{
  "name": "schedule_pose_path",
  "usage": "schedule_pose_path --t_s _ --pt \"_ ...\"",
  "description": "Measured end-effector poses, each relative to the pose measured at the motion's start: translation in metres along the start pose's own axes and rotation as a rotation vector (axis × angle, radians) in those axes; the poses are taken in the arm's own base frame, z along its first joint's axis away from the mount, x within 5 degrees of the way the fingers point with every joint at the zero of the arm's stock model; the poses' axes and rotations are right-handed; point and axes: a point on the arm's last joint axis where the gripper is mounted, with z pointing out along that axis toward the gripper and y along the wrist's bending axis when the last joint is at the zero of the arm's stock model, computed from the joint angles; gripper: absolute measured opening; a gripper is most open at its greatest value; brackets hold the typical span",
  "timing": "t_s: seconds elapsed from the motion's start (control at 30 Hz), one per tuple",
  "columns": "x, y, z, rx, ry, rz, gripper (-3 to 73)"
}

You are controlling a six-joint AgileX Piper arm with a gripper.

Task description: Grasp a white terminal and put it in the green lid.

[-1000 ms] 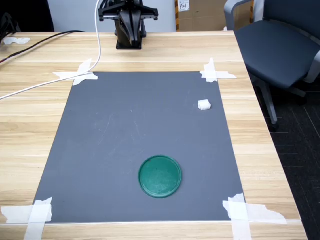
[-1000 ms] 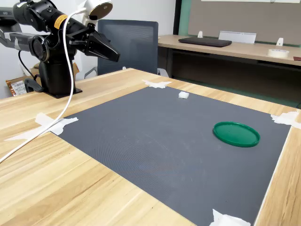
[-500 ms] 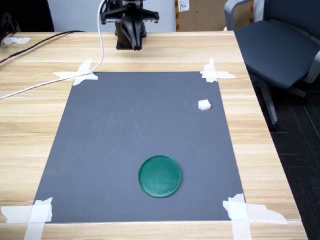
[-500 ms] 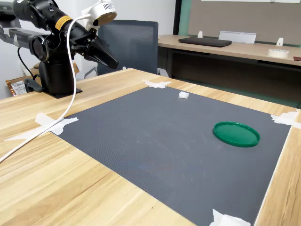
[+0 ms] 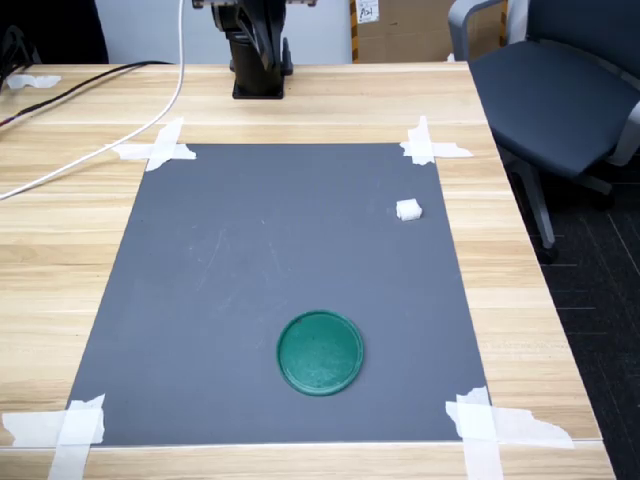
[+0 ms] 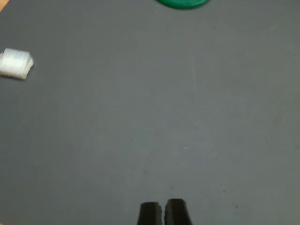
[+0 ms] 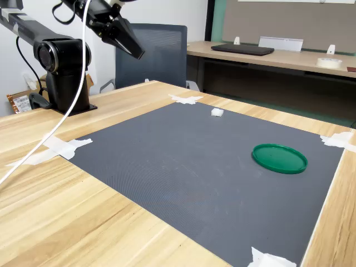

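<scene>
The white terminal [image 5: 408,210] lies near the grey mat's edge at the first exterior view's right, and shows small in the second exterior view [image 7: 217,112]. The green lid [image 5: 320,352] lies flat and empty on the mat's near part [image 7: 279,158]. My gripper [image 7: 136,53] hangs high over the wooden table beside the arm base, pointing down toward the mat, far from both. In the wrist view its two dark fingertips [image 6: 150,213] stand almost together, so the gripper [image 6: 162,214] is shut and holds nothing. The same view shows the terminal [image 6: 15,63] and a sliver of the lid [image 6: 183,3].
The grey mat [image 5: 250,260] is held to the wooden table [image 5: 60,250] by white tape strips [image 5: 160,148] at its corners. The black arm base [image 5: 258,60] stands at the far edge. A white cable [image 5: 90,160] trails across the table. An office chair [image 5: 560,90] stands beside the table.
The arm has lifted: the gripper rose a little and now tilts down toward the mat. The cable swung with it. Terminal and lid have not moved.
</scene>
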Motion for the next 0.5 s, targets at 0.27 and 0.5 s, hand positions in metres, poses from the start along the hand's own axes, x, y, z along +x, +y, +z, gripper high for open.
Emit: schedule_pose_path --t_s 0.27,0.5 --pt "-0.031 -0.008 0.000 -0.076 0.141 -0.005 -2.9" --pt "-0.050 -0.014 0.005 -0.113 0.219 -0.008 -2.9"
